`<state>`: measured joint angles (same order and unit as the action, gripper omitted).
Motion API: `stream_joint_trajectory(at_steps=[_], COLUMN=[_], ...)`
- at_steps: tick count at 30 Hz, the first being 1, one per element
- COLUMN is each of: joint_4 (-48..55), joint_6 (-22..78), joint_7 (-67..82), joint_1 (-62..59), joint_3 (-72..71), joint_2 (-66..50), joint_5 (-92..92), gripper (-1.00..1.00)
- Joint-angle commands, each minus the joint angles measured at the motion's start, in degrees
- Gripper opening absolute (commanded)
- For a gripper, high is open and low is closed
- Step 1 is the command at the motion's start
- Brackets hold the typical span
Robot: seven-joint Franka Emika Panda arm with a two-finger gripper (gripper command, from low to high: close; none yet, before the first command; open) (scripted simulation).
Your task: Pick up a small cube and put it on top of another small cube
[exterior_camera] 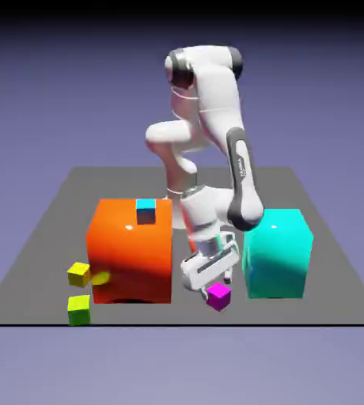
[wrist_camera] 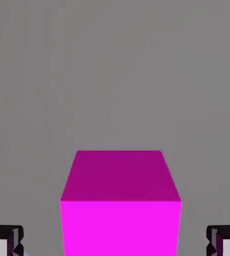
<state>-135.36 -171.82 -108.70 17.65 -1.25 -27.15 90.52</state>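
On the far left as the exterior view showed it, beside the large glossy orange block with the rounded top (exterior_camera: 130, 257), sat two small cubes: a yellow one (exterior_camera: 78, 274), and nearer the camera a lime-green one (exterior_camera: 79, 310). Both rested on the dark grey flat table (exterior_camera: 35, 273), so either offered a top within easy reach, though the orange block's side stood close to the yellow one.

On top of the orange block, toward its right-hand part, lay a small light-blue cube (exterior_camera: 145, 211) (a higher perch, and a less forgiving one should anything be set on it).

Just right of the orange block, the small magenta cube (exterior_camera: 219, 297) rested on the table, with the white two-finger tool (exterior_camera: 217, 286) tilted down over it. The tool was wide open and held nothing. In the hand view the cube's faces lay squared between the grey fingertips, with a gap on either side, presumably so that the fingers could close on two opposite faces without twisting it. The next move probably called for settling the fingers low enough, then closing; a grip too high might have let the cube slip.

Farthest right from the orange block stood the large glossy cyan block (exterior_camera: 277, 255), near enough to the arm that a sideways lift might have brushed it.
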Motion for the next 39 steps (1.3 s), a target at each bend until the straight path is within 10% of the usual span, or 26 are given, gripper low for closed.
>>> stream_joint_trajectory(at_steps=[1,2,17,31,39], joint_4=[0.5,0.5,1.1,24.4,20.6], joint_6=[-0.1,-0.1,4.2,30.7,39.3], joint_7=[1.0,1.0,-18.8,7.2,18.4], joint_1=[0.0,0.0,8.7,-6.1,-22.7], joint_3=[-0.1,-0.1,14.2,41.6,38.7], joint_2=[-0.7,-0.7,6.8,-1.6,2.7], joint_5=[1.0,1.0,-25.7,-58.3,-65.1], gripper=[0.0,-1.0,-1.0,-1.0,-1.0])
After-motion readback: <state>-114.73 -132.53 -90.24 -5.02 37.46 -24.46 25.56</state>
